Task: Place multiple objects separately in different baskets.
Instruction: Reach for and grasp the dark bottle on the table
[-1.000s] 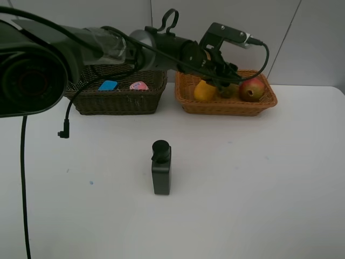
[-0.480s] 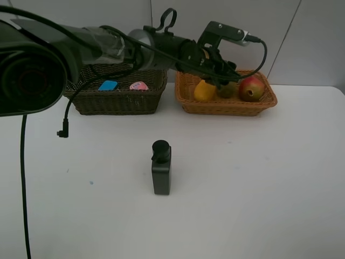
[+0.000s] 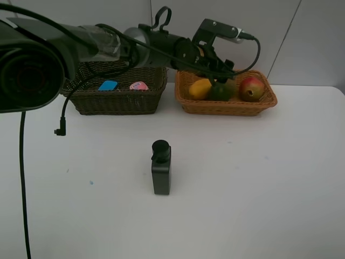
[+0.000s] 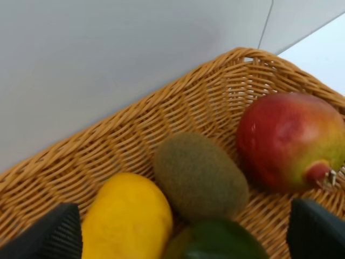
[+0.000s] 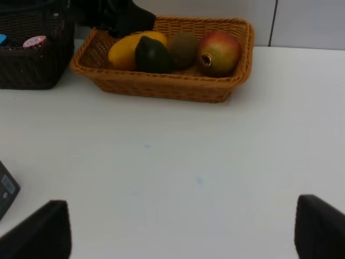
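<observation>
Exterior high view, left gripper (image 3: pixel 218 69) spread above orange-tan basket (image 3: pixel 226 106), dark grey bottle (image 3: pixel 161 167) upright

One camera sits up high and looks down across the whole worktop (image 3: pixel 259 178) toward the back wall. It is far enough away to see both baskets, the dark basket (image 3: pixel 116 94) and the tan basket (image 3: pixel 226 105), side by side at the far edge.

The left arm's camera is very close to the tan basket (image 4: pixel 135 140). It looks down into it and at the wall just behind, and the fruit fills the picture.

The right arm's camera hangs low over the worktop (image 5: pixel 178 162), well back from the baskets. It looks across to the tan basket (image 5: pixel 172 89) and a corner of the dark basket (image 5: pixel 32 65).

All three views share the tan basket with its fruit.
</observation>
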